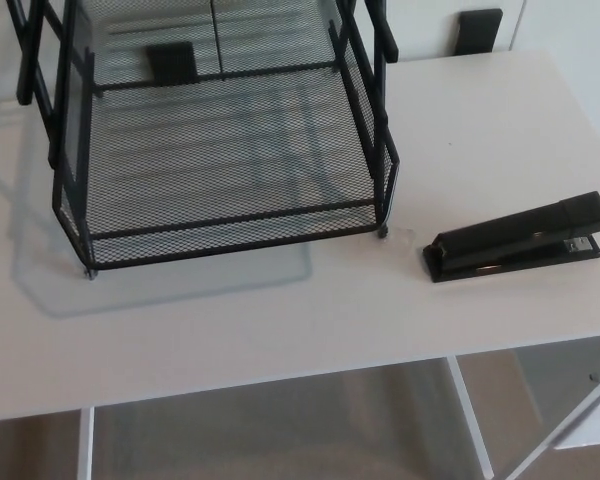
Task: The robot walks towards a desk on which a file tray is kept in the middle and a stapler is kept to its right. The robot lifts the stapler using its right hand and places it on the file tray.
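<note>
"When I checked the head view, neither robot hand was in it, so I couldn't tell whether either was released or clenched," I told her. "The stapler (522,239) lay flat on the white counter (280,320), to the right of the file tray (220,150) and apart from its near right corner."

"How did it lie?"

"Slantwise, with the thicker end far and right and the lower end near and left, pointing toward the tray. I judged the reach had just begun."

"So what did the pick call for?"

"I reckoned the right robot hand should come in from the right and close across the narrow body, thumb on one long side and fingers on the other. Gripping near the middle would keep it from tipping, and a grip at either tip might have let it swing. Then it needed a lift high enough to clear the tray's front rail and right wall before carrying it left onto the mesh floor."
</note>
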Motion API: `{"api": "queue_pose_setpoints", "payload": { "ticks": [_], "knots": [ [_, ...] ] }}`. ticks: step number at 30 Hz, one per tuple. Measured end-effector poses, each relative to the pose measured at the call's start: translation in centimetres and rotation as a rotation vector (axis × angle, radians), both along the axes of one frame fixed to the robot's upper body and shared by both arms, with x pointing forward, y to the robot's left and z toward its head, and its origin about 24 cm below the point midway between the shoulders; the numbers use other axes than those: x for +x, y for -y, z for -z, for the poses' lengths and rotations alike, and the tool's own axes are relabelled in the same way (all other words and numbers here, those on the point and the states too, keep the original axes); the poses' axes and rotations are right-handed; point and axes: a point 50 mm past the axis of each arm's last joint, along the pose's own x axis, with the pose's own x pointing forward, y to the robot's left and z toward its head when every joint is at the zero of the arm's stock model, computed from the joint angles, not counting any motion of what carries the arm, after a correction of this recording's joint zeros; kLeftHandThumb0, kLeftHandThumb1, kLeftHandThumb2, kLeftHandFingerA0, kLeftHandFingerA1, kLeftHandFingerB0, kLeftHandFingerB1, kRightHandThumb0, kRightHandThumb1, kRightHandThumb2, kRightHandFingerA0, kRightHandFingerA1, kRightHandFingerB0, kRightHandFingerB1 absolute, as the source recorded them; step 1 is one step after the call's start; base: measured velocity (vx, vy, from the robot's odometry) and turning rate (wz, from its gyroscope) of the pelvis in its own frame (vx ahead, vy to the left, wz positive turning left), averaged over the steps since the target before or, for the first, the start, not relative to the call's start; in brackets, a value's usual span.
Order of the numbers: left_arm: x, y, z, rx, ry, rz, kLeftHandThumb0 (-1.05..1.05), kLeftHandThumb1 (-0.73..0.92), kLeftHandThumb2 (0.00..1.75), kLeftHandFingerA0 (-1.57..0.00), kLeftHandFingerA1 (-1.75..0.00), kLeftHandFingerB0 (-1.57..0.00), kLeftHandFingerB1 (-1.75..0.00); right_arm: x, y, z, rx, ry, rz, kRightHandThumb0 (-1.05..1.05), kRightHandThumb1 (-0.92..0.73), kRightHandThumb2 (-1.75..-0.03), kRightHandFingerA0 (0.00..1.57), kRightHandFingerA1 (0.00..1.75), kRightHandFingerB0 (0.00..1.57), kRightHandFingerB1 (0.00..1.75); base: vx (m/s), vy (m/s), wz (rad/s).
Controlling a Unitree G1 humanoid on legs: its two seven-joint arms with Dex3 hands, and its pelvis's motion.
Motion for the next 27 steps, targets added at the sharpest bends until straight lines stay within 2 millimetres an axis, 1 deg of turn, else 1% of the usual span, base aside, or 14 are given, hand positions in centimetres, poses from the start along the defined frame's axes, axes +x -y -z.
{"api": "queue_pose_setpoints", "payload": {
  "ticks": [2,5,9,10,11,13,14,15,16,17,18,20,21,27],
  "knots": [
    [0.0,0.0,0.0,-0.001,0.001,-0.002,-0.62,0.49,1.32,-0.16,-0.80,0.00,-0.71,0.2,0.1,-0.2,0.008,0.040,0.025,-0.38,-0.51,-0.72,0.00,0.31,0.06,0.22,0.00,0.000,0.00],
    [0.0,0.0,0.0,-0.004,0.007,-0.009,-0.60,0.56,1.35,-0.17,-0.79,0.00,-0.69,1.5,0.4,-1.2,0.004,0.135,0.035,-0.49,-0.51,-0.76,0.12,0.53,0.00,0.05,0.00,0.000,0.00],
    [0.2,0.0,0.0,-0.009,0.020,-0.019,-0.61,0.60,1.40,-0.25,-0.84,-0.01,-0.71,7.1,2.0,-4.9,-0.085,0.306,-0.043,-0.67,-0.50,-0.76,0.08,0.56,0.00,0.00,0.00,-0.002,-0.02],
    [0.2,0.1,0.0,-0.009,0.023,-0.020,-0.79,0.43,1.40,-0.44,-1.01,-0.14,-0.81,8.6,2.3,-6.1,-0.113,0.346,-0.076,-0.76,-0.56,-0.57,0.09,0.55,0.00,0.02,0.00,0.000,0.00],
    [0.2,0.1,0.0,-0.009,0.023,-0.021,-0.78,0.44,1.41,-0.44,-1.02,-0.14,-0.82,9.8,2.5,-7.3,-0.136,0.381,-0.104,-0.87,-0.46,-0.87,0.08,0.55,0.00,0.28,0.00,0.000,0.00],
    [0.1,0.1,0.0,-0.009,0.020,-0.023,-0.76,0.42,1.43,-0.37,-1.01,-0.16,-0.85,12.7,2.7,-9.9,-0.184,0.454,-0.169,-1.04,-0.40,-0.56,0.17,1.43,0.00,1.06,0.00,0.000,0.00],
    [0.0,0.0,0.1,-0.009,0.017,-0.025,-0.76,0.42,1.43,-0.37,-1.01,-0.16,-0.85,14.3,2.7,-11.3,-0.204,0.499,-0.201,-1.04,-0.40,-0.56,0.17,1.43,0.00,1.06,0.00,0.000,0.00],
    [0.0,0.1,0.1,-0.010,0.016,-0.026,-0.76,0.43,1.43,-0.35,-0.99,-0.16,-0.85,15.1,2.7,-12.1,-0.214,0.524,-0.215,-1.05,-0.45,-0.51,0.12,1.38,0.00,0.95,0.00,0.000,0.00],
    [0.0,0.1,0.1,-0.012,0.017,-0.025,-0.77,0.44,1.39,-0.34,-0.95,-0.14,-0.82,16.7,2.5,-13.5,-0.231,0.577,-0.244,-0.57,0.10,-0.74,0.01,0.67,0.01,0.67,0.00,0.000,0.00],
    [-0.1,0.2,0.2,-0.014,0.015,-0.026,-0.61,0.59,1.39,-0.21,-0.82,0.00,-0.71,18.1,2.2,-14.7,-0.240,0.624,-0.271,-0.75,-0.43,-0.61,0.00,0.53,0.00,0.19,0.00,0.000,0.00],
    [-0.1,0.2,0.2,-0.015,0.014,-0.027,-0.62,0.58,1.39,-0.18,-0.81,0.00,-0.71,19.3,1.9,-15.8,-0.244,0.663,-0.295,-0.78,-0.41,-0.86,0.00,0.43,0.00,0.23,0.00,0.000,0.00],
    [-0.2,0.2,0.3,-0.016,0.014,-0.030,-0.61,0.57,1.37,-0.19,-0.81,0.00,-0.70,21.8,0.8,-18.0,-0.254,0.746,-0.355,-0.70,-0.54,-0.57,0.00,0.32,0.00,0.12,0.00,0.000,0.00],
    [-0.2,0.2,0.3,-0.017,0.015,-0.031,-0.63,0.56,1.38,-0.21,-0.83,0.00,-0.71,22.9,0.2,-19.0,-0.257,0.783,-0.387,-0.87,-0.43,-0.79,0.00,0.25,0.00,0.00,0.00,0.000,0.00],
    [-0.2,0.4,0.4,-0.025,0.020,-0.040,-0.79,0.44,1.34,-0.36,-0.94,-0.20,-0.82,28.4,-5.6,-25.2,-0.300,0.937,-0.653,-0.74,-0.43,-0.79,0.00,0.12,0.00,0.08,0.00,0.000,0.00]
  ]
}}
